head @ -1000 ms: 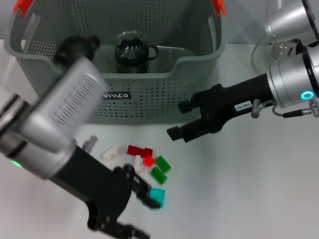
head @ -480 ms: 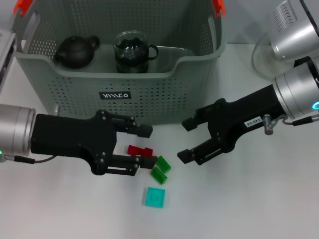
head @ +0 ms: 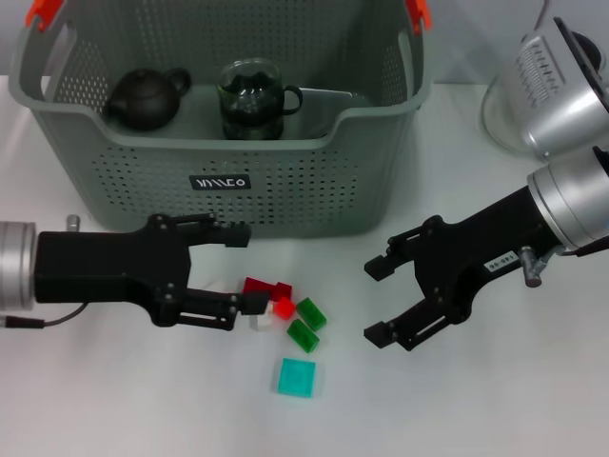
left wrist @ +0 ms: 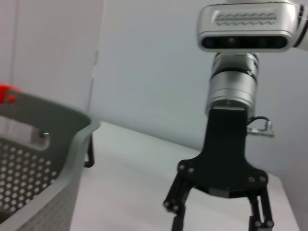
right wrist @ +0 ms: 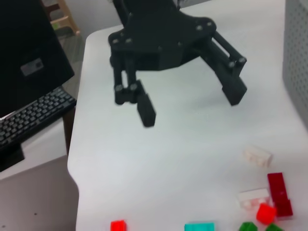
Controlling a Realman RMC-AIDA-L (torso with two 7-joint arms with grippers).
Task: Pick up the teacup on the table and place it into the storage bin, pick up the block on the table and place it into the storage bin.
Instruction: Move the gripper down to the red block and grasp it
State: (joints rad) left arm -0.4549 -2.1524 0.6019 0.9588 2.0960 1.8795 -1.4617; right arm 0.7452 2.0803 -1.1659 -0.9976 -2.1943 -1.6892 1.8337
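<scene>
The grey storage bin [head: 314, 181] stands at the back of the table; a glass teacup [head: 252, 98] sits inside it beside a dark teapot [head: 146, 98]. In front of the bin lie loose blocks: dark red [head: 266, 287], small red [head: 284, 307], white [head: 259, 321], two green [head: 311, 313] and a flat teal one [head: 298, 377]. My left gripper [head: 245, 269] reaches in from the left, open, its fingers [head: 249, 305] just left of the dark red block and holding nothing. My right gripper [head: 376, 302] is open and empty, right of the green blocks.
The right wrist view shows the left gripper [right wrist: 190, 103] over the table, the blocks [right wrist: 276, 190] close by, the table edge, a keyboard [right wrist: 33, 118] and a dark monitor [right wrist: 24, 53] beyond it. The right arm's silver body [head: 561, 86] looms at the back right.
My left arm swung out of the foreground to the left side and now points at the blocks, uncovering the teal block. My right gripper moved down toward the table's front.
</scene>
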